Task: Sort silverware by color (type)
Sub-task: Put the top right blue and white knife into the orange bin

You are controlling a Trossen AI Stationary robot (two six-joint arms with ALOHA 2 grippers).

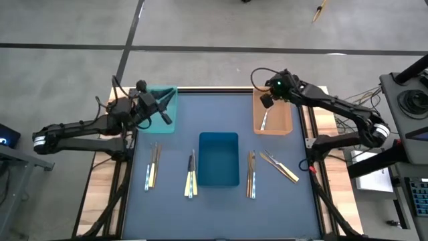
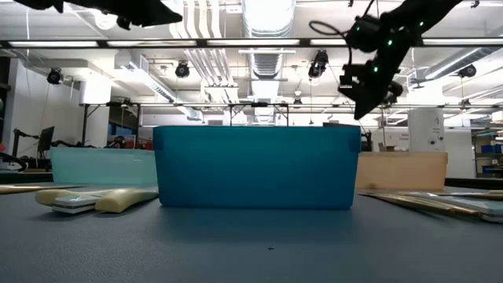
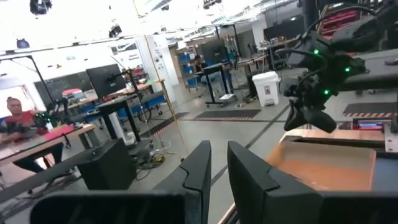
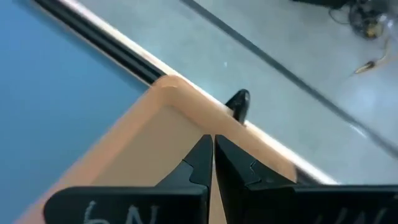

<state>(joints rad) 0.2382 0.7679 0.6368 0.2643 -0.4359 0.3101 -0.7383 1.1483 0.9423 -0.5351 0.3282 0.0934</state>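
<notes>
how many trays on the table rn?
3. Teal tray at the far left under the left gripper; blue tray in the centre; orange tray at the far right under the right gripper, one utensil inside.

Grey concrete floor (image 1: 200, 27), ceiling strip lights (image 2: 267, 43), desks (image 3: 124, 102)

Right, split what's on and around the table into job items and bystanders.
Job:
- silverware on the mat
- one piece in the orange tray
- teal tray, blue tray, orange tray
- left gripper, right gripper

Bystanders:
- thin pole standing on the floor
- grey console at the table's right
- workshop desks beyond
</notes>
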